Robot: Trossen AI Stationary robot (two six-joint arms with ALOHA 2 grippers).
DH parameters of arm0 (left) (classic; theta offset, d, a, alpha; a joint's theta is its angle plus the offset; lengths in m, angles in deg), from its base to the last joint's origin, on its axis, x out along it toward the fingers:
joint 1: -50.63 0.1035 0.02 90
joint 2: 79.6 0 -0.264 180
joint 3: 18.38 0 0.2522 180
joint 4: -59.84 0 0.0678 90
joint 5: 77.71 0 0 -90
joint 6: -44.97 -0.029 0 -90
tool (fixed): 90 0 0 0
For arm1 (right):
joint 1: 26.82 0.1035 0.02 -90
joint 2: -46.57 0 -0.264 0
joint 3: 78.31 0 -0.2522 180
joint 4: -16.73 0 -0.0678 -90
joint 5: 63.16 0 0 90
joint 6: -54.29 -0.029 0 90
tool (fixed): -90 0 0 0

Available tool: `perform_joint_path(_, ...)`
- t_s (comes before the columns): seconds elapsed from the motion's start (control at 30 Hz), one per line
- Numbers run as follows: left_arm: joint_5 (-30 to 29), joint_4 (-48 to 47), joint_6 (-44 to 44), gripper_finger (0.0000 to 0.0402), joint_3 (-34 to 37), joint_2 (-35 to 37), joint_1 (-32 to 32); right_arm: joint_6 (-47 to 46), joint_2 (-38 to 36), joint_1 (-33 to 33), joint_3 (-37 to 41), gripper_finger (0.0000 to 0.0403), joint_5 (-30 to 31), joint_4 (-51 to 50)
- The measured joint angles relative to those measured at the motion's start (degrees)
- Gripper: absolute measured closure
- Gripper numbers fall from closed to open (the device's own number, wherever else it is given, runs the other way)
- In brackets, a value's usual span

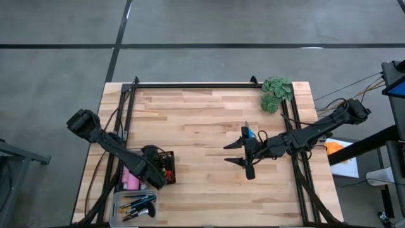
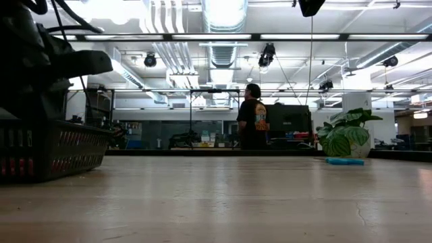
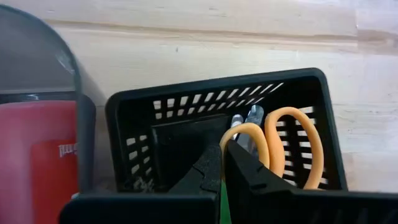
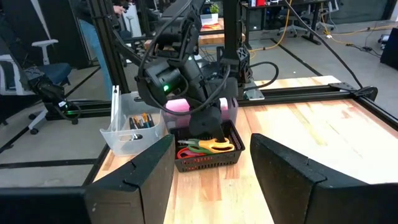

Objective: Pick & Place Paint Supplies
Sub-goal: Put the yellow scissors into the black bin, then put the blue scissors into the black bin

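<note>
A black mesh basket [image 1: 166,166] stands at the table's near left and holds orange scissors [image 3: 292,146], red scissors [image 4: 186,153] and green scissors [image 4: 191,144]. My left gripper [image 3: 222,177] reaches down into the basket, shut with a green sliver between its fingers. Beside the basket stand a pink bottle [image 1: 131,179] and a clear tray of brushes [image 1: 136,206]. A small blue-handled tool [image 1: 249,132] lies flat on the table right of centre. My right gripper [image 1: 235,154] hovers open and empty just nearer than it. My left gripper pinches a green thing [image 3: 222,200] between its two fingers, coming from above into the basket. Only a thin green strip shows between the fingers, so I cannot tell which part it has. The fingers hide whether it rests on the basket floor.
A green leafy clump [image 1: 277,94] sits at the far right corner. Black frame rails [image 1: 190,85] run along the far, left and right edges. Bare wood lies across the table's middle. A person [image 2: 254,125] stands in the room beyond.
</note>
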Motion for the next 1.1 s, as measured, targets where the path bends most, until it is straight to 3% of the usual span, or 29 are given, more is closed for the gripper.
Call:
perform_joint_path(0.37,0.0,0.28,-1.89,0.0395,0.44,-0.03,0.04,0.0,0.02,0.0,0.0,0.0194,0.0,0.0)
perform_joint_path(0.77,-0.02,0.27,-3.07,0.0316,0.38,-0.03,0.04,0.0,0.02,0.0,0.0,0.0194,0.0,0.0)
perform_joint_path(1.1,-0.04,0.27,-3.14,0.0308,0.35,-0.03,0.07,0.0,0.02,0.0,0.01,0.0194,0.0,0.0)
